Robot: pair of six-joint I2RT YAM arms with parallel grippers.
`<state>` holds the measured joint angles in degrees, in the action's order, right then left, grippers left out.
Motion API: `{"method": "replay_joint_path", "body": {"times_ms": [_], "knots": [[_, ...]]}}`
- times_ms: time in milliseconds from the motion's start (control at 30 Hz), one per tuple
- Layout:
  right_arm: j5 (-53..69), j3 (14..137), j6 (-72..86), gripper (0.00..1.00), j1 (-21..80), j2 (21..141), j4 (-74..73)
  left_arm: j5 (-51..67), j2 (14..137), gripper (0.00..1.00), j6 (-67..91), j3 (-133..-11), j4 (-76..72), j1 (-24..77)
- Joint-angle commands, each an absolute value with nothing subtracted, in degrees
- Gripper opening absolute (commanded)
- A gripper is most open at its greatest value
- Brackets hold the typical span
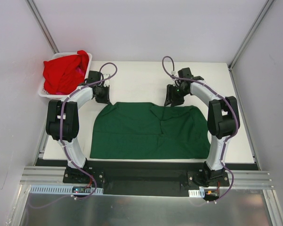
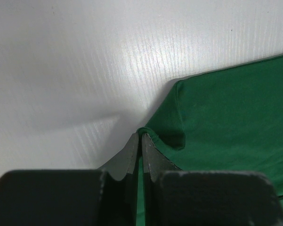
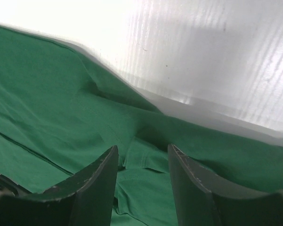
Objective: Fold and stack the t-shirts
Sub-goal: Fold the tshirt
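Pinching green t-shirt [image 1: 146, 132], left fingers [image 2: 131, 157] closed, right fingers [image 3: 96, 183] wide, red t-shirt [image 1: 63, 73] in basket [image 1: 56, 56]

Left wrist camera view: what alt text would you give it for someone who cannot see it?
The left gripper, seen close from just behind, is pinched shut on a rolled edge of a dark green t-shirt. The shirt spreads to the right over a white table.
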<state>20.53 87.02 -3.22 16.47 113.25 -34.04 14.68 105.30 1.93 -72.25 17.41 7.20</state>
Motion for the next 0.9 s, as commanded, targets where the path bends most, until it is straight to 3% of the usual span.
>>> {"method": "replay_joint_path", "body": {"times_ms": [0, 433, 633, 867], "knots": [[21.5, 87.0, -5.5, 0.49, 17.8, 114.6, -32.9, 14.2, 104.0, 0.00, 1.5, -72.6, 17.3, 7.8], [20.4, 86.7, -6.2, 0.48, 18.5, 115.7, -32.7, 14.3, 103.9, 0.00, 1.4, -72.6, 17.2, 7.8], [20.4, 86.0, -6.2, 0.36, 18.5, 115.1, -32.5, 14.3, 104.0, 0.00, 1.5, -72.5, 17.2, 7.8], [20.5, 85.4, -6.0, 0.13, 18.5, 114.7, -32.3, 14.3, 103.7, 0.00, 1.5, -72.4, 17.3, 7.8]]}}
